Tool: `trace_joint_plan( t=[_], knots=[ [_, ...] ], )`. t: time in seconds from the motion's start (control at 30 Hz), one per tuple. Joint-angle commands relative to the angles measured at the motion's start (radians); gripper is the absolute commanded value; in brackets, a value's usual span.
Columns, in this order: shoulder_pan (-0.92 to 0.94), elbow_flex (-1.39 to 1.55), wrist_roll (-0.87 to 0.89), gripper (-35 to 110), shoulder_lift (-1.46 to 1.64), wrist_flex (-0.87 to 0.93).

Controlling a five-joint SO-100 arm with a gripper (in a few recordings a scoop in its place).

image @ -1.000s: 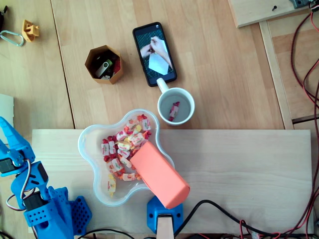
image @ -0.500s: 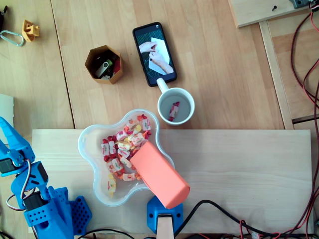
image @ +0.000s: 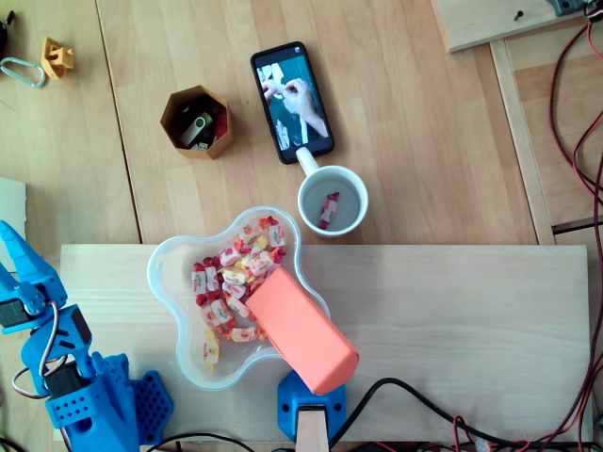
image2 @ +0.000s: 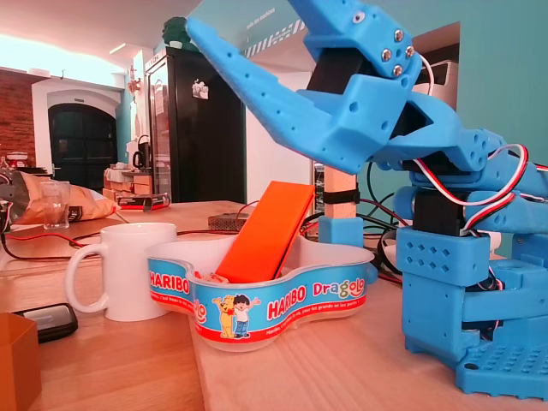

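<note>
Hovering high in the fixed view, the blue claw point(image2: 244, 26) reaches toward the upper left of the frame. Its two fingers stand apart with nothing between them, and the upper finger's tip is cut off by the top edge. In the overhead view the claw point(image: 17, 259) sits at the far left edge, well apart from everything else.

Nearest to it, left of centre in the lower half, is a clear wavy bowl point(image: 165, 273) of wrapped sweets point(image: 231, 273). It rests on a pale board point(image: 452, 320). An orange block point(image: 301, 330) leans into the bowl from the lower right, covering some of the sweets.

Since the earlier frames, only the picture on the phone point(image: 292, 99) at upper centre has changed. The claw, bowl and block have stayed where they were.

Just above the bowl's right side stands a white mug point(image: 303, 202) with one sweet point(image: 328, 209) inside. A brown hexagonal tub point(image: 174, 137) sits at upper left.
</note>
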Motion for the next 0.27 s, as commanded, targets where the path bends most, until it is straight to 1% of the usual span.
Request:
trace_joint_plan(
  t=[0.0, 0.23],
  knots=[
    [-0.034, 0.037, -0.014, 22, 0.052, -0.026],
    [-0.029, 0.037, -0.014, 21, 0.049, -0.012]
  ],
)
